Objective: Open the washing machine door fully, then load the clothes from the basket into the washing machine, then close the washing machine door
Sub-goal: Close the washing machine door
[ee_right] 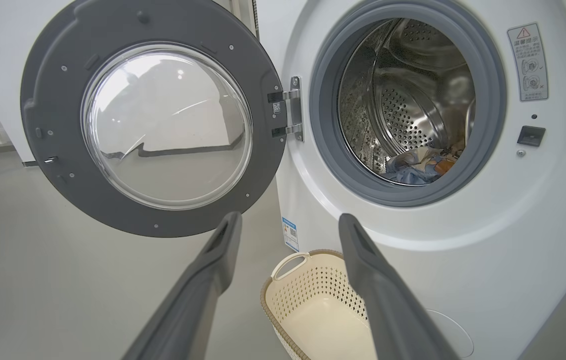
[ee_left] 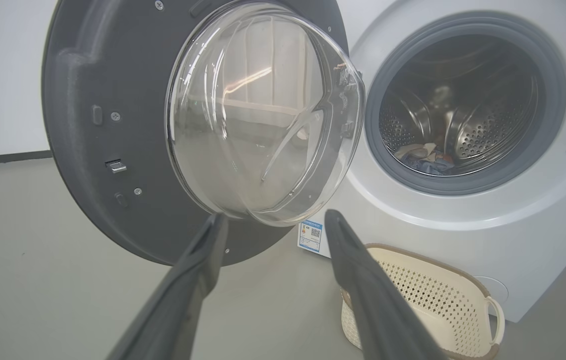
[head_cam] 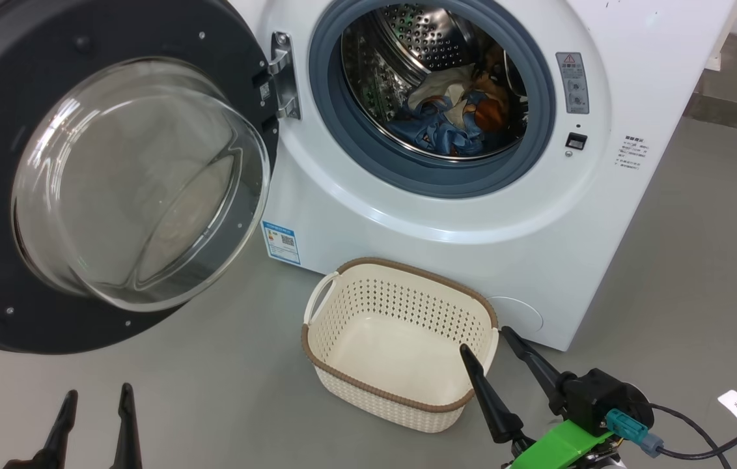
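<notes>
Both spread and empty, left tool points up, right tool tilts toward the basket

Glossy black door wide open, clothes inside white washing machine, cream basket empty before it

Grey floor, smooth, bare ahead of the left gripper jaws. The basket sits flat on it, right at the right gripper jaws: one tip over its near right corner, the other just outside the right wall. The washing machine stands on the floor just beyond the basket, past both sets of jaws.
</notes>
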Robot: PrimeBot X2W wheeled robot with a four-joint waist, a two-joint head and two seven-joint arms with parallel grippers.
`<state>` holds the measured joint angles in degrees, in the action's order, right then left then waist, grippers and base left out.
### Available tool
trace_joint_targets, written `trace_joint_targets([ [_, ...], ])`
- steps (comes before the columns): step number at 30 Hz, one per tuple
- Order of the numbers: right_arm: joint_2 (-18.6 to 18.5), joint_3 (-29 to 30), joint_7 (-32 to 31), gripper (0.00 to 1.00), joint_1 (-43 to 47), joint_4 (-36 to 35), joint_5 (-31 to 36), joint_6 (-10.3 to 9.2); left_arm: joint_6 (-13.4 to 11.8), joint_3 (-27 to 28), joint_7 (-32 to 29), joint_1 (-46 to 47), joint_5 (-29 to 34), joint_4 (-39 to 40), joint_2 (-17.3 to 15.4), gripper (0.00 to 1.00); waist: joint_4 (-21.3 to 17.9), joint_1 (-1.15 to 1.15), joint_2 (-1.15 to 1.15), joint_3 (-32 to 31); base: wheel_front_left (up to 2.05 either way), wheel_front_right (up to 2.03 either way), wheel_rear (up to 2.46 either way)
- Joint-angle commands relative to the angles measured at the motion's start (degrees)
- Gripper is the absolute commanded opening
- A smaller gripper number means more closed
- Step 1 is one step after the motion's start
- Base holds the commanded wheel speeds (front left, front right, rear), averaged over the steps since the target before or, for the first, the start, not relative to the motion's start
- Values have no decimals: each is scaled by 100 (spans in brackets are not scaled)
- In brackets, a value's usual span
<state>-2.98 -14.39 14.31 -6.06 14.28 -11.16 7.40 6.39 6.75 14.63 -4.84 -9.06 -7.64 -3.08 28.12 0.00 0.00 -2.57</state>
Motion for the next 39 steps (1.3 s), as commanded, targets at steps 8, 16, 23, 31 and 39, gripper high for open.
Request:
trace_joint_targets([
  [8, 11, -128, 69, 100, -165, -140, -29, 9, 14, 229, 37, 115, 0, 162, -48, 100, 3, 0, 0, 4, 0, 0, 0],
  [16, 11, -122, 69, 100, -155, -147, -17, 9, 40, 205, 37, 118, -68, 149, -48, 0, 10, 0, 0, 14, 0, 0, 0],
  [23, 11, -81, 69, 100, -65, -148, 56, 9, 44, 554, 37, 219, -289, 369, -107, 0, 52, 0, 0, 71, 0, 0, 0],
  [31, 11, 24, 69, 100, 72, -188, 330, 9, 53, 1514, 36, 664, -832, 1081, -627, 0, 14, 0, 0, 271, 0, 0, 0],
  [39, -68, 9, 69, 100, 131, -196, 583, 9, 88, 2819, -437, 1716, -2506, 350, -1833, 0, -278, 0, 0, 492, 0, 0, 0],
])
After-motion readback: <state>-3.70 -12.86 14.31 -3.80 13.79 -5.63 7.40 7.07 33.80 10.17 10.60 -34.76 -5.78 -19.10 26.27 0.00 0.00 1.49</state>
